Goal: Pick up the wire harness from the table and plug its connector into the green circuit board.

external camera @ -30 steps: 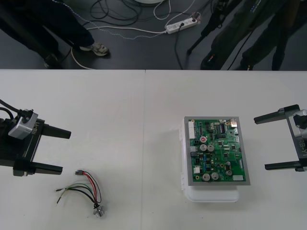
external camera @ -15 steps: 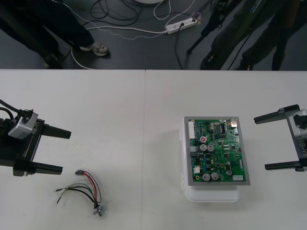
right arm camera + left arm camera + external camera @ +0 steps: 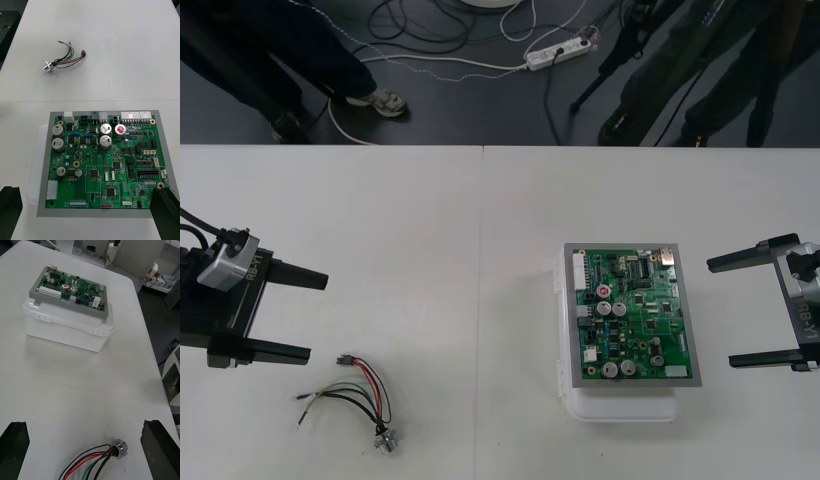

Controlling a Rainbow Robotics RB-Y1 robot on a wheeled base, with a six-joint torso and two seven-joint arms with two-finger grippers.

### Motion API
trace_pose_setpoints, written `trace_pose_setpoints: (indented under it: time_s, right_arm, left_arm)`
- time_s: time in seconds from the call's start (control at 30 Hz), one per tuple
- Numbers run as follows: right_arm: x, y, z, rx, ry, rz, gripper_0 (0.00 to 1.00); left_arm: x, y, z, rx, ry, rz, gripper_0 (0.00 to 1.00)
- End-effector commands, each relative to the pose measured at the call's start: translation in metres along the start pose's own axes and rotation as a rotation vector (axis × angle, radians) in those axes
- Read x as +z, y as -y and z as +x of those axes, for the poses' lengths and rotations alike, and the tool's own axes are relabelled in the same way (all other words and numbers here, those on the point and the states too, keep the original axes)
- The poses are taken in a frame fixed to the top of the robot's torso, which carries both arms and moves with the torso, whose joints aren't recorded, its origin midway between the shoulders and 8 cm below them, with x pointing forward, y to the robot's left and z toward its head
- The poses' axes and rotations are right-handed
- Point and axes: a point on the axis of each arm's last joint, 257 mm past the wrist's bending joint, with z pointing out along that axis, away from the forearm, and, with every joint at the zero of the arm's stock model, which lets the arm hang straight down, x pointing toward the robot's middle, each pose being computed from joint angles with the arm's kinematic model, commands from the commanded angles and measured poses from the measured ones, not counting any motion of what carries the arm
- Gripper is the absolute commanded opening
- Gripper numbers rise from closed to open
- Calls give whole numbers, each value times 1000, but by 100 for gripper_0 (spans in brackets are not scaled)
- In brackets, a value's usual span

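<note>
Nearest, loose on the tabletop (image 3: 480, 230) at the left: wire harness (image 3: 358, 392), round metal socket (image 3: 387, 440) toward the near edge, small black plug (image 3: 342, 360) at the far end, touched by nothing and well apart from the board. Just beyond it, left gripper (image 3: 318, 316) with fingers spread wide, holding nothing; over at the right, green circuit board (image 3: 635, 315) on its white base (image 3: 625, 408). Beside the board's right edge, right gripper (image 3: 720, 313), fingers likewise far apart and empty.
</note>
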Motion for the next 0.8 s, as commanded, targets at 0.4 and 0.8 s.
trace_pose_setpoints:
  time_s: [0.4, 0.8]
  right_arm:
    - [-1, -3, -16, 48, 69, 5, 100]
    - [2, -1, -50, 107, 242, 32, 100]
  left_arm:
    - [7, 26, 17, -89, 13, 44, 88]
    - [3, 26, 12, -24, -20, 52, 88]
